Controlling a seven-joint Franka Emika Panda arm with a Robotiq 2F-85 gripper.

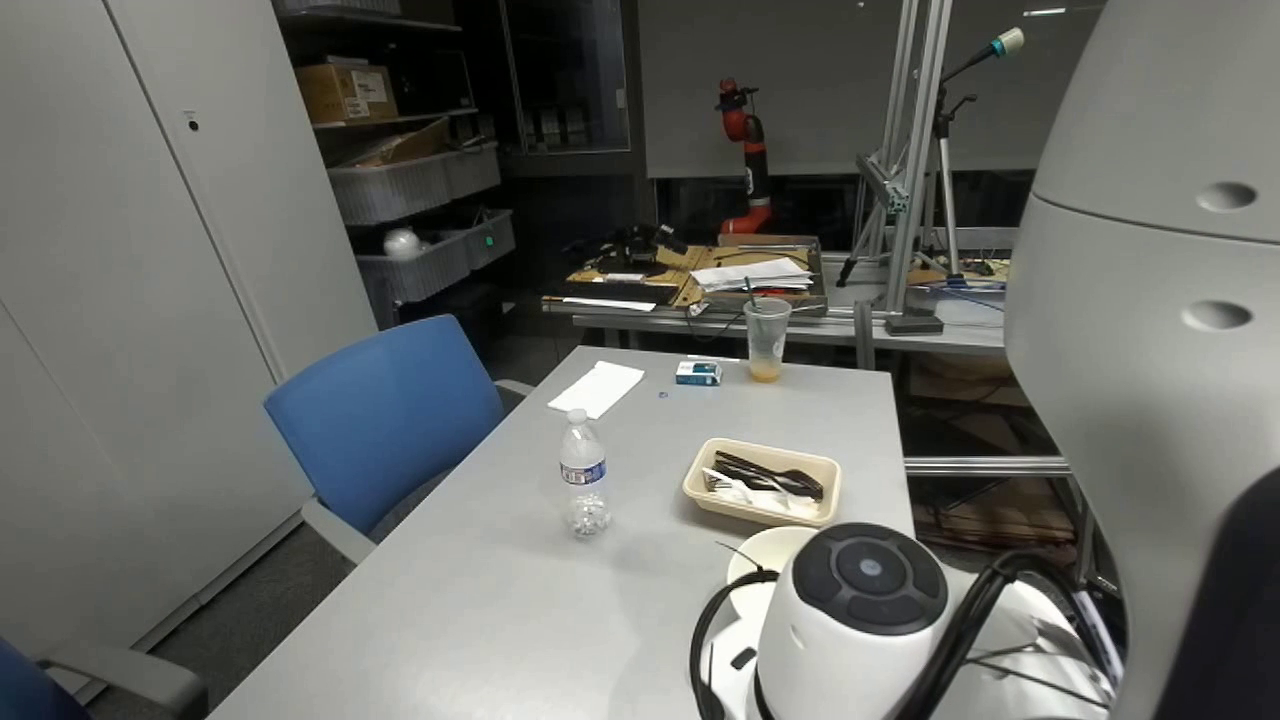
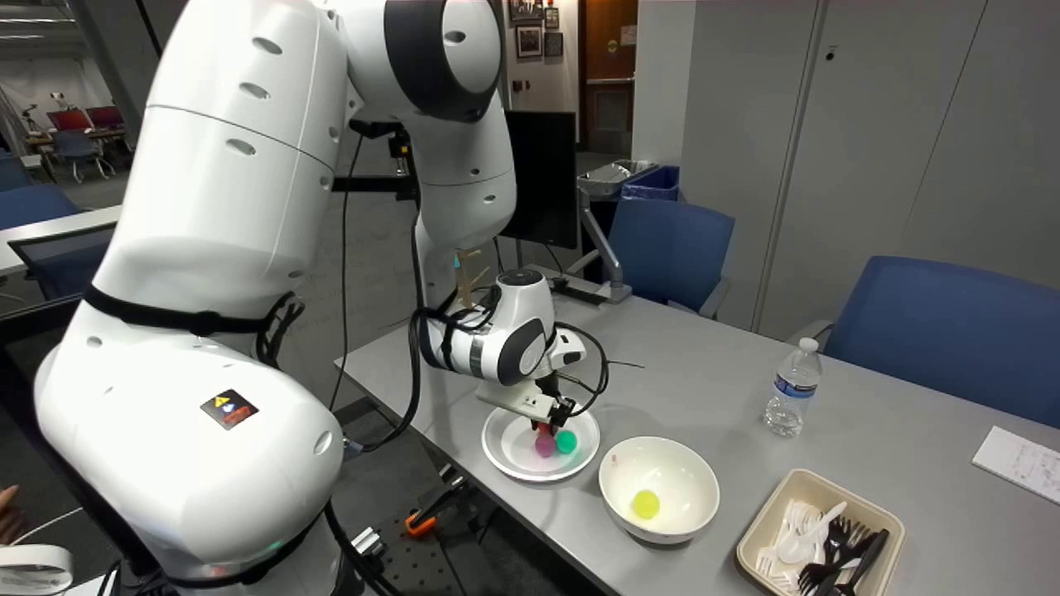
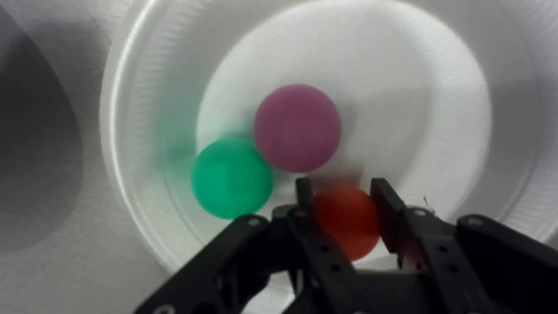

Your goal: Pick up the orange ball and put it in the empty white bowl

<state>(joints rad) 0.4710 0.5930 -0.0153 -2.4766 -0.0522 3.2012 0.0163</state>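
Observation:
The orange ball (image 3: 348, 220) shows deep orange-red in the wrist view, between the two black fingers of my gripper (image 3: 341, 185). Both fingers touch it, and the gripper is shut on it. In an exterior view the ball (image 2: 543, 429) is a small red patch under the gripper, over the white plate (image 2: 505, 463). I cannot tell if it is clear of the plate. The white bowl (image 2: 696, 472) stands beside the plate and has a yellow ball (image 2: 646, 504) in it. In an exterior view the bowl (image 1: 765, 548) is partly hidden by the arm, which also hides the gripper there.
A purple ball (image 3: 297, 128) and a green ball (image 3: 232, 178) lie on the plate beside the gripper. A beige tray (image 2: 766, 517) of plastic cutlery stands beyond the bowl. A water bottle (image 2: 793, 389) stands upright on the table. The table's edge runs close to the plate.

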